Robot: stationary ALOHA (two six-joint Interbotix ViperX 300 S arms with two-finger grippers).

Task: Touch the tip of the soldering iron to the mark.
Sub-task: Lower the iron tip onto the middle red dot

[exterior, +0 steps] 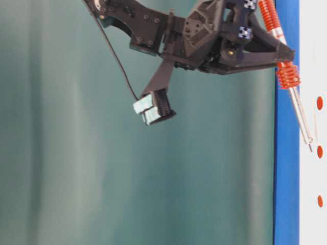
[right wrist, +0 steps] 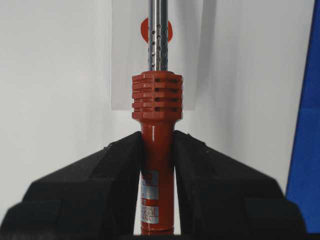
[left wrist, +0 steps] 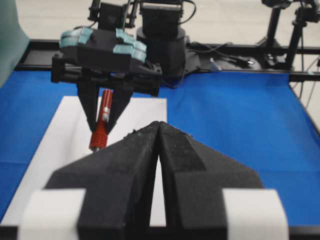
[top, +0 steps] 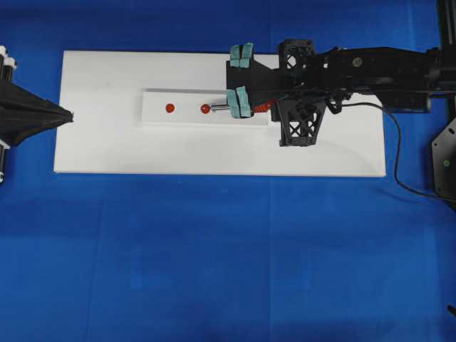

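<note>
Overhead, my right end effector (top: 241, 78) grips the soldering iron (top: 246, 108), tip at a red dot (top: 205, 109) on the white strip (top: 187, 100). Table-level, touchdown looks unconfirmed. Left end effector (left wrist: 157, 165) is clenched, empty.

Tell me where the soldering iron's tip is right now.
In the overhead view the soldering iron, held in the right gripper, points left, its tip at the middle red dot on the white strip.
</note>
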